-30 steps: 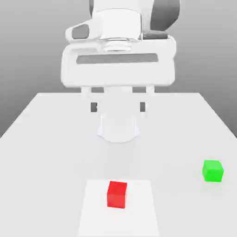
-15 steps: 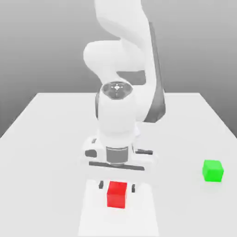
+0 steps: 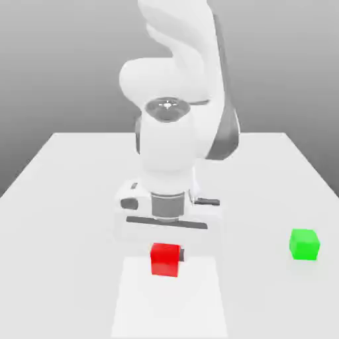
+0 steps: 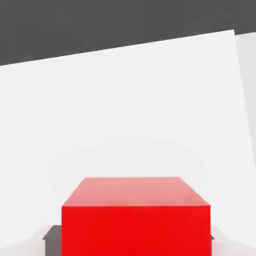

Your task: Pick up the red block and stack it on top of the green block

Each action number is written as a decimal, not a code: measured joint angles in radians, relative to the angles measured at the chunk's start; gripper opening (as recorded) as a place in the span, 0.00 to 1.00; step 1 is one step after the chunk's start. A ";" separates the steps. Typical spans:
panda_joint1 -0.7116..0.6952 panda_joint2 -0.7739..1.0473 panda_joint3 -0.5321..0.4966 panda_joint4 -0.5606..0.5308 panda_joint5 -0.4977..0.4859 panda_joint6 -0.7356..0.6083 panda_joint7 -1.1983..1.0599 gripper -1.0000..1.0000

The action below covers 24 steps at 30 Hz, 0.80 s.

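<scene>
The red block [image 3: 165, 259] hangs just above the white table [image 3: 66, 198] near its front edge, pinched between the fingers of my gripper [image 3: 166, 254], which is shut on it. My white hand sits directly over it, pointing straight down. In the hand view the red block [image 4: 135, 217] sits close up, with a dark fingertip [image 4: 51, 234] pressed against its side. The green block [image 3: 304, 243] rests on the table well off toward the exterior view's right, apart from the gripper and the red block.
A slightly brighter rectangular patch [image 3: 169, 304] lies on the table below the red block. The arm's base and body [image 3: 175, 132] rise behind the hand at the table's middle. The table's front edge is close to the red block.
The hand came down over the red block, its fingers closed on the block's sides, and the block now sits a little higher than half a second ago.
</scene>
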 joint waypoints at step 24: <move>0.512 0.039 0.226 0.068 -0.059 -0.029 0.002 0.00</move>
